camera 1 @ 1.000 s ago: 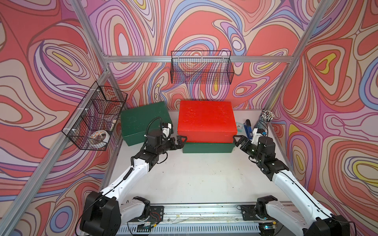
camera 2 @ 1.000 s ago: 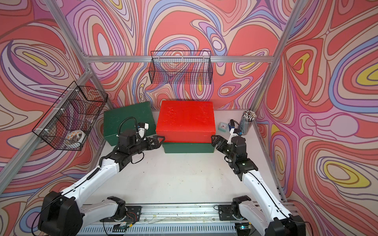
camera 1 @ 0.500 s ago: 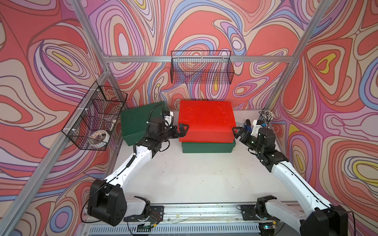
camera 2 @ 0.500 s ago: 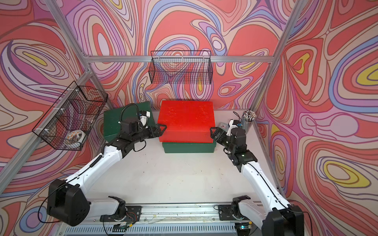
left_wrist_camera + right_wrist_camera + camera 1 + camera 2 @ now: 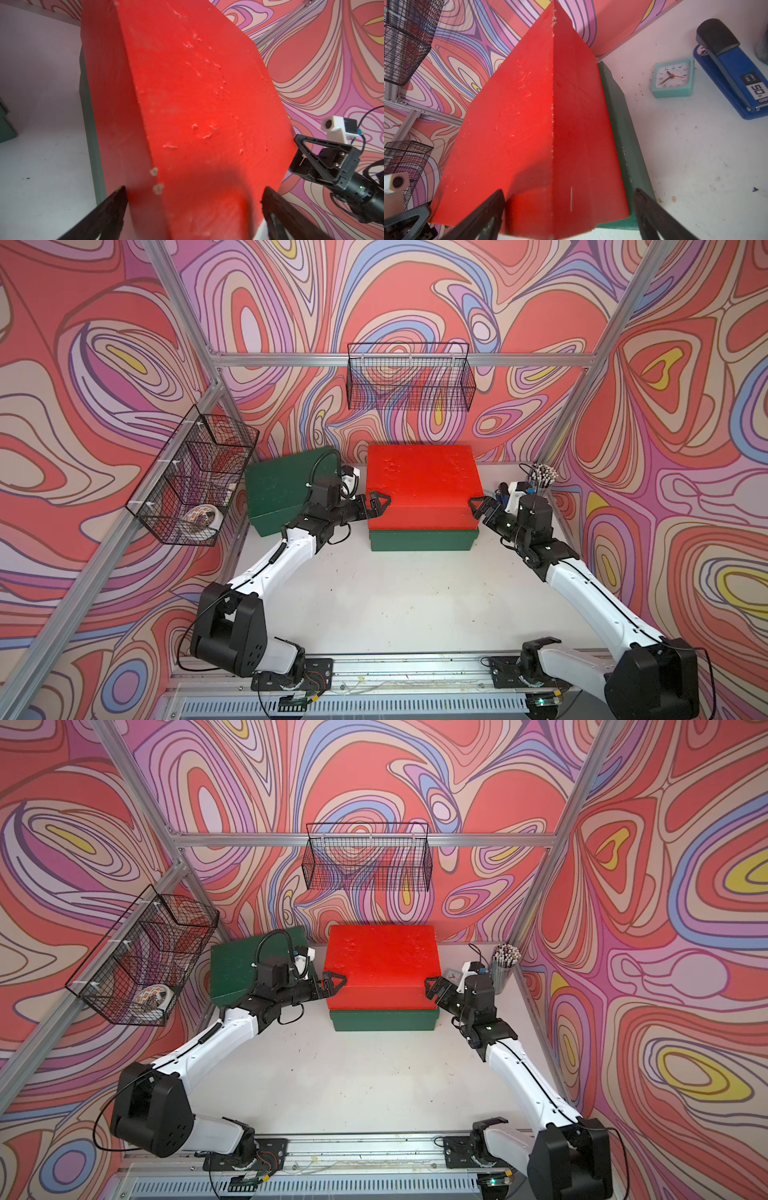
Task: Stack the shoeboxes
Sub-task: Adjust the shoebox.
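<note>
Currently, contents of the cell, in task order:

- Red shoebox (image 5: 419, 485): far middle of the table (image 5: 395, 597), lying on the lower green shoebox (image 5: 419, 540). The edges are near flush and only the green front wall shows beneath. Over the last second it moves from a nearer, overhanging position back toward the far wall and settles lower, so the first tier looks placed.
- Left gripper (image 5: 376, 504): at the red box's left side. Its fingers (image 5: 116, 200) are spread wide with the box's upper edge between them, bracing rather than pinching.
- Right gripper (image 5: 478, 506): mirrored at the right side, fingers (image 5: 492, 204) likewise spread around the edge.
- Second green shoebox (image 5: 278, 489): far left, skewed, just behind the left arm, not yet stacked.

Judgement: both arms should back off sideways without dragging the red box. The left-hand green box is the piece left to lift.
</note>
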Motion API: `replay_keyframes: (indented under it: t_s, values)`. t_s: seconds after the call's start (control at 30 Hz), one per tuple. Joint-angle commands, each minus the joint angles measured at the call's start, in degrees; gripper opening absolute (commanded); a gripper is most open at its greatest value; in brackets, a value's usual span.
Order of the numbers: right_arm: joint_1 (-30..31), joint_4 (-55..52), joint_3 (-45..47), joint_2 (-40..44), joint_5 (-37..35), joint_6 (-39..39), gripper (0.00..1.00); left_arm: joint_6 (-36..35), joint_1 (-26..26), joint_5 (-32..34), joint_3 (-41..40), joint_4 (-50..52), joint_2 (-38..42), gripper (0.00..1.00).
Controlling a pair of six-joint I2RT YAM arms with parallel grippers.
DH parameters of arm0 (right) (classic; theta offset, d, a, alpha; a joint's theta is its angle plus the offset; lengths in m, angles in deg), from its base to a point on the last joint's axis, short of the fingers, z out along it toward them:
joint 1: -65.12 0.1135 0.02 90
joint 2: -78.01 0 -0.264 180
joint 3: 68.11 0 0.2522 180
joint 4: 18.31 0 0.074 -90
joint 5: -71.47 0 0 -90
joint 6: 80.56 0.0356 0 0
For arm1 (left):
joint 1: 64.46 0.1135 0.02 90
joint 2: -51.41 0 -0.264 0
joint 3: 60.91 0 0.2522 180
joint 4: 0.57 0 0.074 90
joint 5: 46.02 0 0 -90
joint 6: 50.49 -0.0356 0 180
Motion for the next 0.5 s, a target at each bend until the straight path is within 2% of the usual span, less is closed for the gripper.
replay_keyframes:
  t_s: [0.0,0.13,0.23,0.47]
  values:
    - [-0.31,1.02,-1.59,0.13,-0.41,-0.58,0.97,0.79,-0.16,-2.04,1.01,-2.08,-0.45,1.0]
    - [-0.31,-0.44,-1.98,1.47,-2.11,-1.18,0.97,-0.02,-0.15,-0.48,0.66,-0.4,1.3,1.0]
    - [-0.29,-2.52,-2.63,3.31,-3.7,-1.78,0.97,-0.93,-0.11,3.61,0.02,2.77,4.79,1.0]
    - [-0.3,-7.14,-2.56,10.94,-6.49,-2.52,0.98,-0.19,0.07,16.78,-7.19,5.93,20.7,1.0]
